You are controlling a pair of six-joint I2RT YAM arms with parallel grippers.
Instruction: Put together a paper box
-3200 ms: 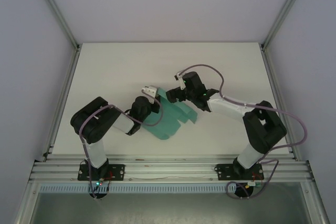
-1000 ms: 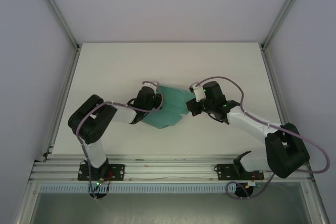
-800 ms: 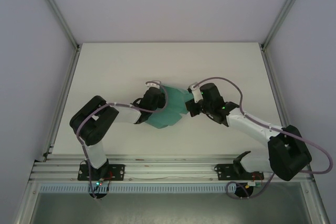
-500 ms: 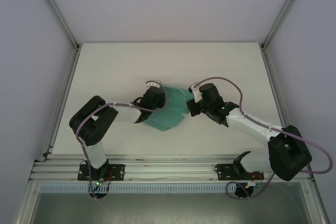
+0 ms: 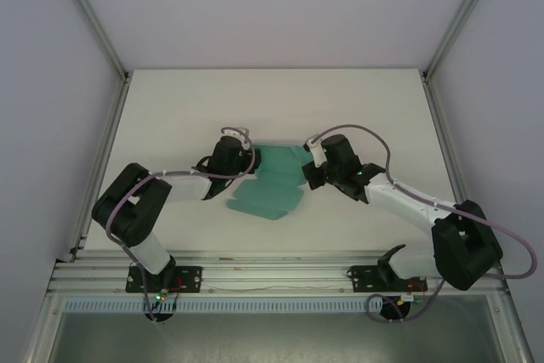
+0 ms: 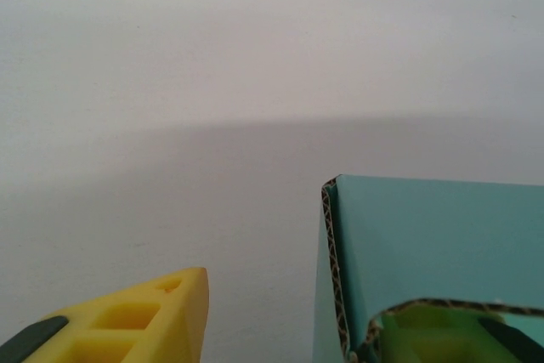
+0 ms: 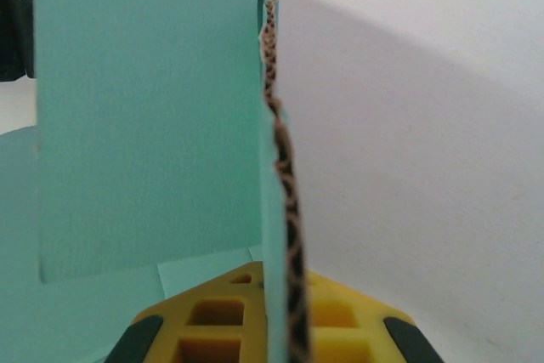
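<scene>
White table (image 5: 170, 116) inside a pale-walled enclosure with a metal frame, both arms reaching in toward the middle. The paper box (image 5: 265, 196) lies mid-table between the two end effectors, teal corrugated card, partly folded: some panels flat on the table, at least one standing up. The right end effector (image 5: 301, 178) is at the box's right side, clamped on an upright panel. In the right wrist view the raw corrugated edge (image 7: 280, 167) runs straight down between the yellow fingers (image 7: 212, 325). The left end effector (image 5: 248, 161) is at the box's upper left, jaws apart and gripping nothing. In the left wrist view one yellow finger (image 6: 127, 329) sits clear on the left, and a corner of the card (image 6: 442, 244) stands in front of the other. The step looks like mid-fold, with the right side holding a wall up while the left repositions. The next move probably needs the left to get its jaws onto a neighbouring flap and swing it up without dragging the sheet. Which flap it will be, I can't tell.
</scene>
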